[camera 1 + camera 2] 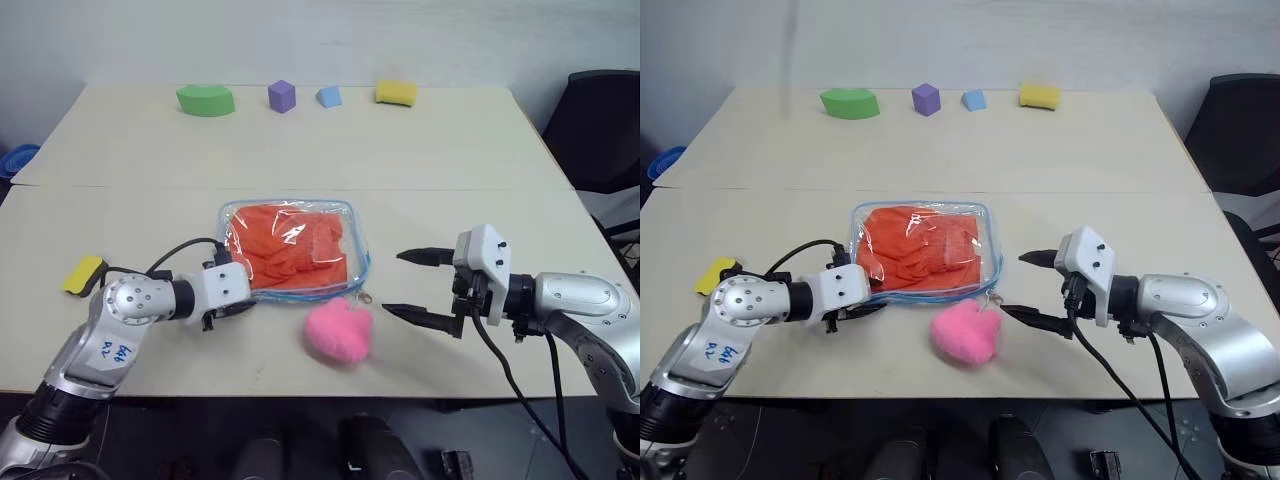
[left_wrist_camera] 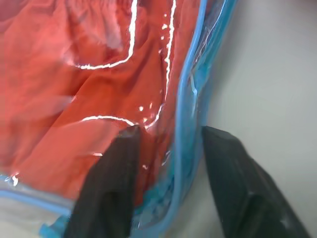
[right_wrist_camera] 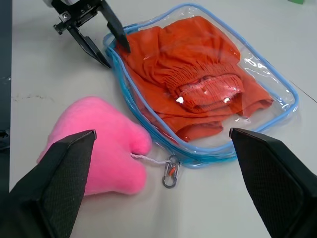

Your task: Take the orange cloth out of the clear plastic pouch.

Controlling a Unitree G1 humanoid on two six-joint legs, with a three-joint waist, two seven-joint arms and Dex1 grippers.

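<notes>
The clear plastic pouch (image 1: 354, 228) lies flat in the middle of the table, edged in light blue. The orange cloth (image 1: 290, 250) is inside it, with its gathered seam (image 3: 208, 84) showing through the plastic. A pink fluffy charm (image 1: 338, 330) lies just in front of the pouch, tied to it by a cord and a clip (image 3: 170, 172). My left gripper (image 1: 235, 308) is at the pouch's near left corner. Its fingers (image 2: 119, 163) stand apart astride the blue edging (image 2: 185, 99), not pinching it. My right gripper (image 1: 393, 282) hangs wide open to the right of the charm, holding nothing.
Along the far edge of the table stand a green block (image 1: 205, 100), a purple cube (image 1: 282, 96), a blue block (image 1: 329, 96) and a yellow sponge (image 1: 396, 92). A yellow piece (image 1: 83, 274) lies near my left arm. A black chair (image 1: 600, 130) is at the right.
</notes>
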